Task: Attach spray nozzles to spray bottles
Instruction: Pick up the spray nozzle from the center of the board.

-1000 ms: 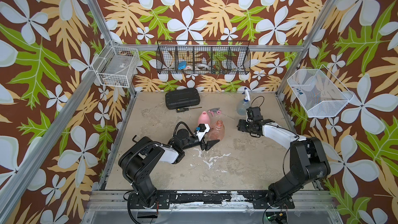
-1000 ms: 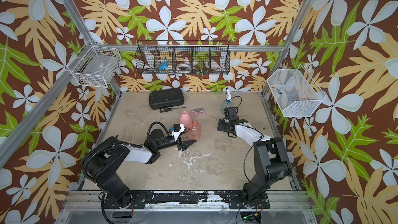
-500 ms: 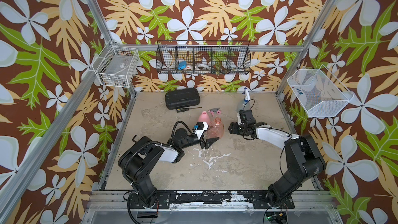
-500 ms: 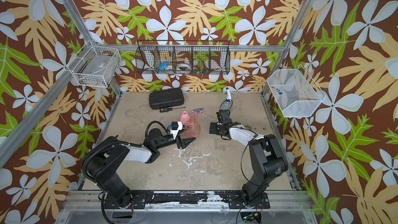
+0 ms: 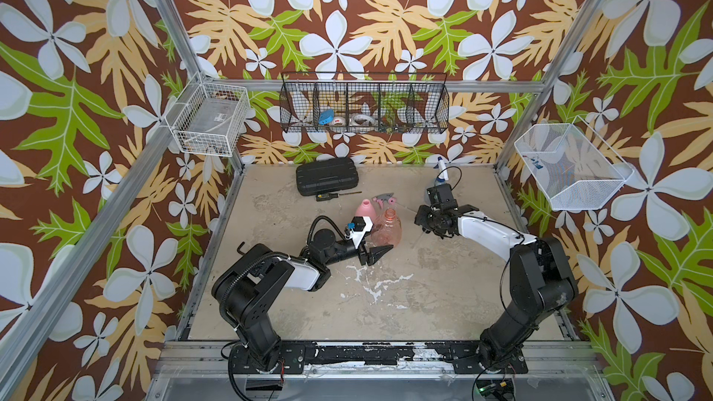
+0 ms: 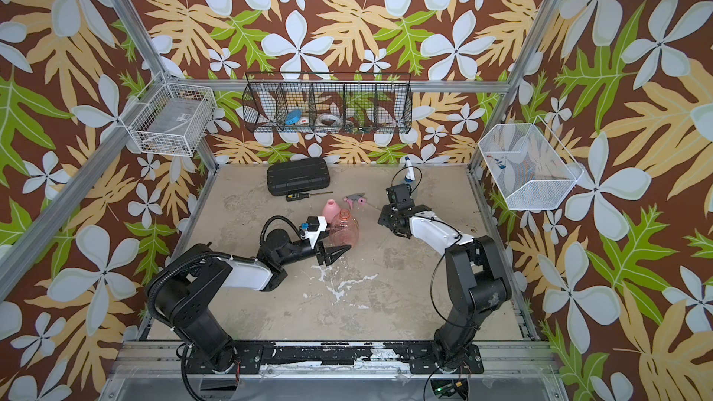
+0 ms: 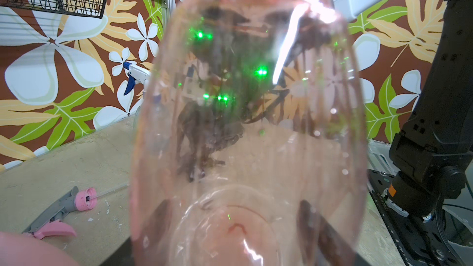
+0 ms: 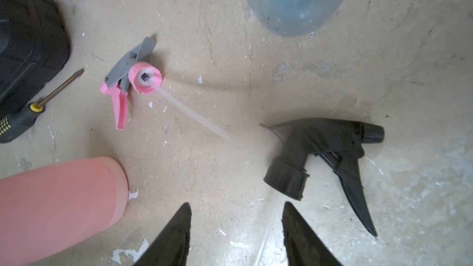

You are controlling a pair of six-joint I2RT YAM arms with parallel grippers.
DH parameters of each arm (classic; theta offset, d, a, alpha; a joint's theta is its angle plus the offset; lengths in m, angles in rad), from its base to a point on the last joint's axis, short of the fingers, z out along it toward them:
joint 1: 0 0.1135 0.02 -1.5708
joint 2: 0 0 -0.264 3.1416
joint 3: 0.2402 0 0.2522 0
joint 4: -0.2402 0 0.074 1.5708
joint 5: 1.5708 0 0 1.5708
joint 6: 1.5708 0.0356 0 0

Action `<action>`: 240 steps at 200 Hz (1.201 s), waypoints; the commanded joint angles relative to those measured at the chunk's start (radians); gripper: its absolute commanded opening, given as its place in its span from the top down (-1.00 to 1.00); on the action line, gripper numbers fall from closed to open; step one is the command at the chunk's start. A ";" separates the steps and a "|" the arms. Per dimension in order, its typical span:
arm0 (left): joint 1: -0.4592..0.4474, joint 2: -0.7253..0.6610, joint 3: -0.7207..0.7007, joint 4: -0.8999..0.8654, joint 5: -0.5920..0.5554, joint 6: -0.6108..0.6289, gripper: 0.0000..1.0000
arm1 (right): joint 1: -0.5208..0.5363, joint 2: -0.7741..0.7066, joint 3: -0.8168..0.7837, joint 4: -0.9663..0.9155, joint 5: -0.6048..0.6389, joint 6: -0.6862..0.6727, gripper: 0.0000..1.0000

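the right gripper is open, its two fingers apart with nothing clamped between them. the black nozzle lies on its side on the floor, just ahead of the fingertips and a little off toward one finger rather than dead centre. its screw cap is the part nearest the gripper, almost at that finger's tip. its thin tube runs back from the cap into the gap between the fingers. so the nozzle's long axis, tube to cap, lies roughly along the gripper's reach, while the trigger and spout stick out sideways beyond it. this arm is plainly the nearer one.

the left gripper seems closed on the low part of the orange bottle, which fills its wrist view with a dark finger on either side of the base. the bottle's neck is bare, and it stands well apart from the right gripper. my guess: the fingers should close on the cap, not the flimsy tube.
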 commanded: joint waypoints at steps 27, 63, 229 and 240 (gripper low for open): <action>0.003 -0.007 -0.012 0.044 0.013 0.006 -0.46 | -0.030 0.062 0.016 -0.023 0.027 0.013 -0.27; 0.003 0.002 -0.005 0.032 0.016 0.011 -0.46 | -0.035 0.101 0.003 0.013 0.026 0.005 -0.30; 0.003 0.012 0.023 0.030 -0.003 -0.041 -0.40 | -0.037 0.012 -0.012 0.045 0.086 -0.079 0.49; 0.003 0.011 0.020 0.030 -0.036 -0.048 -0.39 | -0.025 -0.058 -0.002 0.028 0.133 -0.087 0.52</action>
